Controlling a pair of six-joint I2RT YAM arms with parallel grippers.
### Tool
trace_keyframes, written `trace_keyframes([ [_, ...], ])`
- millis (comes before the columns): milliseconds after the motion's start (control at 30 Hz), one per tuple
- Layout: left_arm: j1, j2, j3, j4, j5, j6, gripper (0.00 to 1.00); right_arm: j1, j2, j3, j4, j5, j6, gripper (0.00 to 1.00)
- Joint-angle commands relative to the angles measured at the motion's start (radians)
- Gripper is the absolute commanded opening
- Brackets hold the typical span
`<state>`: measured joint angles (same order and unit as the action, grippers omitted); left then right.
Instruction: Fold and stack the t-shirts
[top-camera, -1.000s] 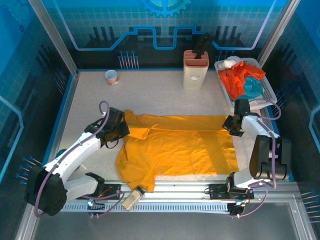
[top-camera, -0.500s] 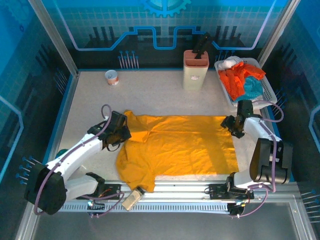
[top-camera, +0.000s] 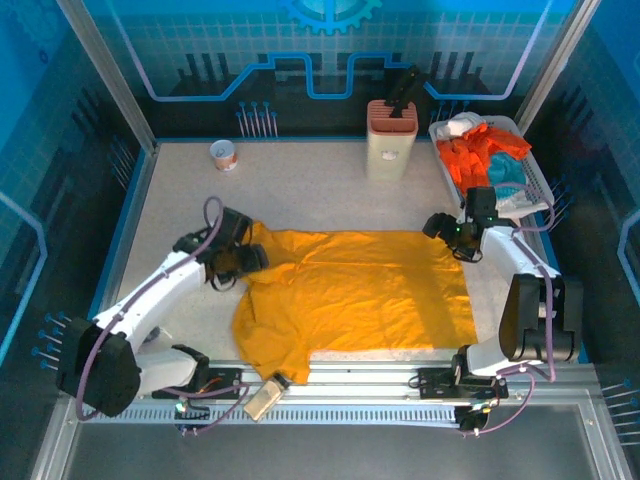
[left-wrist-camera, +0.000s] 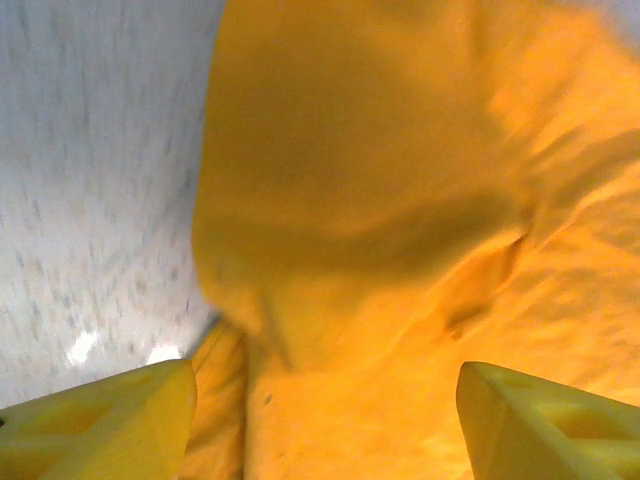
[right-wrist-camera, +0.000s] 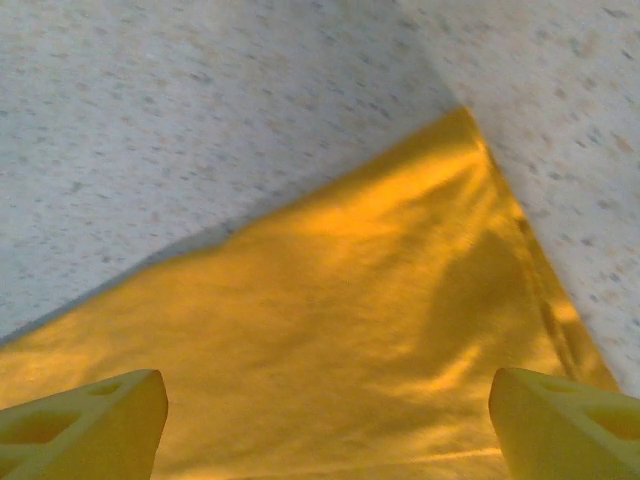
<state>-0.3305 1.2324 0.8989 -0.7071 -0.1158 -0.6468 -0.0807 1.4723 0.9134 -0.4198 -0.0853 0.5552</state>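
Yellow t-shirt (top-camera: 360, 290): spread across the near half of the tabletop (top-camera: 300, 190), its near hem at the near edge. The far edge runs straight and the right side lies flat. The left side is rumpled, with a flap hanging toward the near-left.
Left fingers (left-wrist-camera: 100, 420): spread wide, nothing between them, above a bunched fold at the shirt's far-left corner.
Right fingers (right-wrist-camera: 80, 425): spread wide, holding nothing, over the shirt's far-right corner, which lies flat and sharp on the tabletop.
Other shirts: the orange-red t-shirt (top-camera: 475, 155) and teal t-shirt (top-camera: 505, 175) are heaped in the basket (top-camera: 541, 186) at the far-right corner, well apart from the yellow one.
Step in hand: probably the next fold of the yellow shirt. Stacking looks far off.
Doing it well: flatten the left bunch first, or the fold will trap a lump. Pinch matching points on each side and take all layers at the left. Lift low with the cloth taut between the arms, then lay edge on edge.
Risk: a one-layer grip on the left would drag the flap askew.
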Motion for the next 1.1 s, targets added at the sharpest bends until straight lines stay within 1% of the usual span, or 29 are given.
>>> trace_keyframes([
  [0, 0.061, 0.091, 0.18, -0.034, -0.007, 0.184, 0.67, 0.021, 0.053, 0.058, 0.026, -0.044, -0.029, 0.85],
  [67, 0.067, 0.184, 0.289, -0.054, -0.041, 0.273, 0.63, 0.024, 0.095, 0.088, 0.018, -0.05, -0.035, 0.84],
  [100, 0.068, 0.24, 0.346, -0.065, -0.048, 0.321, 0.59, 0.028, 0.115, 0.097, 0.018, -0.053, -0.04, 0.84],
  [167, 0.067, 0.341, 0.44, -0.091, -0.056, 0.385, 0.54, 0.033, 0.149, 0.116, 0.017, -0.056, -0.048, 0.82],
  [300, 0.067, 0.544, 0.601, -0.138, -0.07, 0.453, 0.46, 0.036, 0.196, 0.14, 0.014, -0.065, -0.055, 0.79],
  [400, 0.065, 0.649, 0.678, -0.154, -0.071, 0.478, 0.46, 0.039, 0.233, 0.164, -0.001, -0.078, -0.058, 0.77],
  [500, 0.066, 0.741, 0.746, -0.195, -0.112, 0.492, 0.46, 0.04, 0.269, 0.189, -0.023, -0.075, -0.061, 0.76],
  [600, 0.067, 0.827, 0.815, -0.246, -0.176, 0.495, 0.46, 0.039, 0.296, 0.202, -0.038, -0.061, -0.064, 0.74],
  [833, 0.081, 0.958, 0.913, -0.288, -0.175, 0.488, 0.45, 0.041, 0.354, 0.226, -0.072, -0.036, -0.062, 0.71],
  [1067, 0.096, 1.029, 0.968, -0.345, -0.181, 0.483, 0.38, 0.041, 0.365, 0.213, -0.069, -0.02, -0.049, 0.69],
])
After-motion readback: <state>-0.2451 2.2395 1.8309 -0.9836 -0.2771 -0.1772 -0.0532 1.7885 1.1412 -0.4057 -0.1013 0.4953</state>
